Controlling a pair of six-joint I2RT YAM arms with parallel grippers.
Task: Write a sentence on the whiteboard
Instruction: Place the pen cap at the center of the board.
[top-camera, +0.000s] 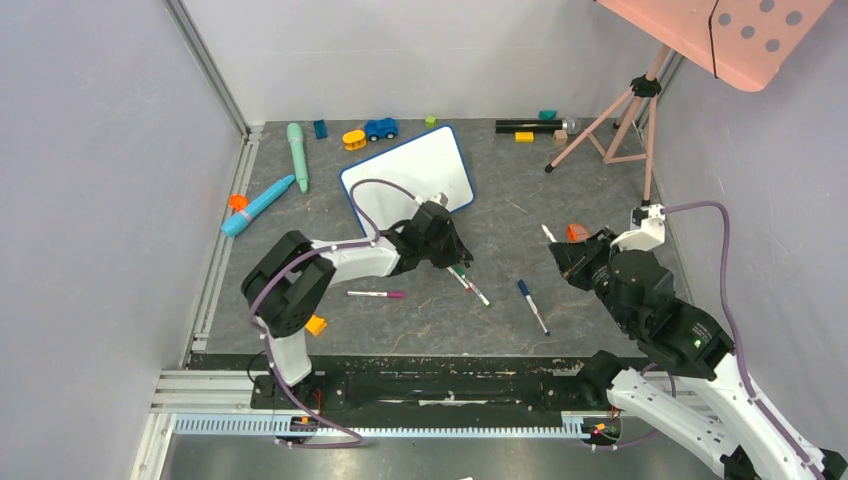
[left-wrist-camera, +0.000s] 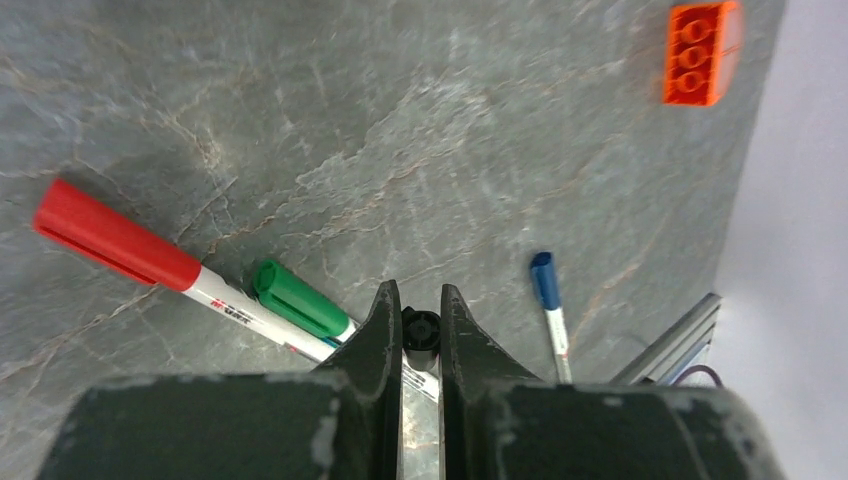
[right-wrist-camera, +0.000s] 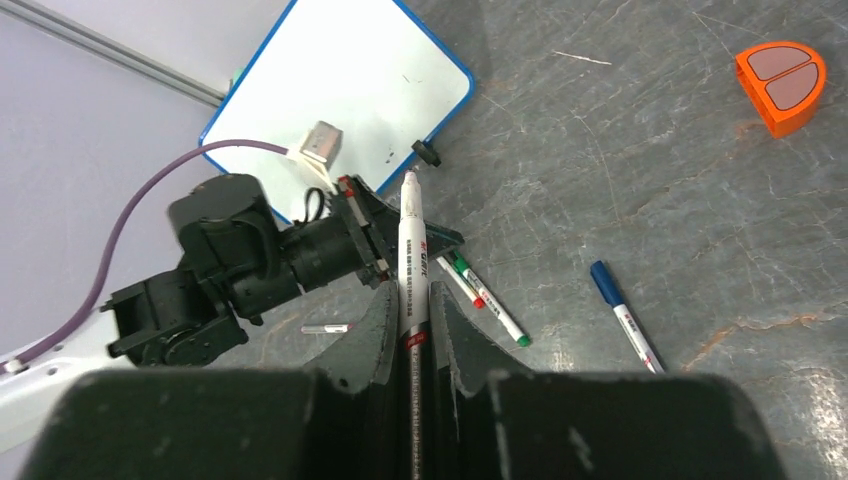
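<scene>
Jaws clenched on both arms; whiteboard (top-camera: 420, 165) lies flat at upper centre of the top view.
Lengthwise in the right jaws sits a white marker (right-wrist-camera: 411, 260); the left jaws pinch a small black piece (left-wrist-camera: 421, 328) over a red-capped marker (left-wrist-camera: 115, 235) and a green-capped marker (left-wrist-camera: 298, 300) lying on the table (left-wrist-camera: 400, 120), just below the whiteboard.

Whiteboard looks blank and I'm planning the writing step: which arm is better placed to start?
Right. The right gripper is shut on a marker whose tip points toward the whiteboard. The left gripper sits nearer the board but pinches only a small black piece, seemingly a cap.
</scene>
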